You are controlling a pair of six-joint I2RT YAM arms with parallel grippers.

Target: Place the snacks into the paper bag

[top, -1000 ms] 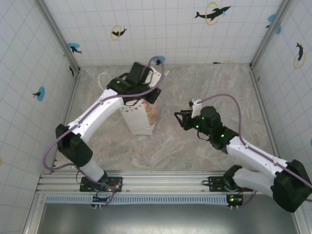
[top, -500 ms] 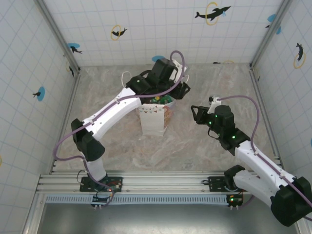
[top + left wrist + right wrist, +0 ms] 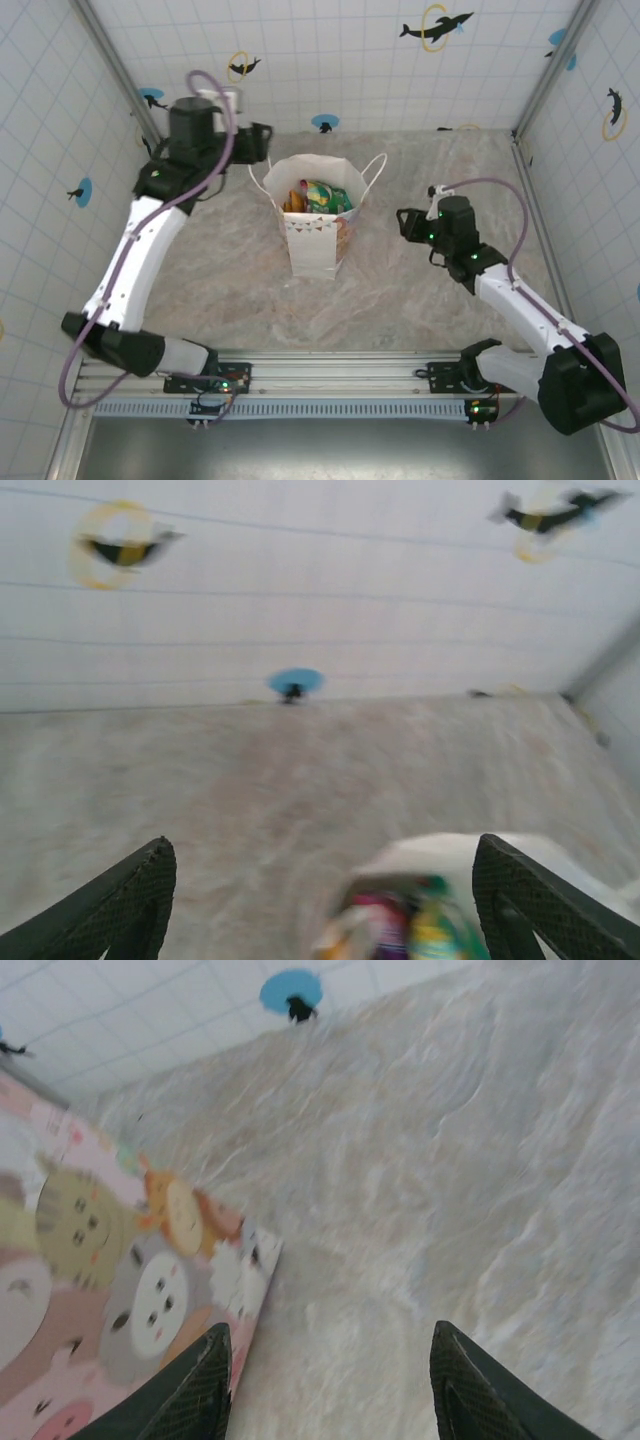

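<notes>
Toward the far middle of the table (image 3: 420, 310), the paper bag (image 3: 318, 245) stands upright, snacks (image 3: 318, 197) piled inside; left pincer (image 3: 262, 142) near the far-left corner and right pincer (image 3: 402, 225) beside the bag both gape empty, so packing looks finished.

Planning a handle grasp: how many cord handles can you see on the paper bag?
2. One cord handle loops out from the left side of the paper bag mouth; the other loops out from the right side. Both are in plain sight from the top view.
</notes>
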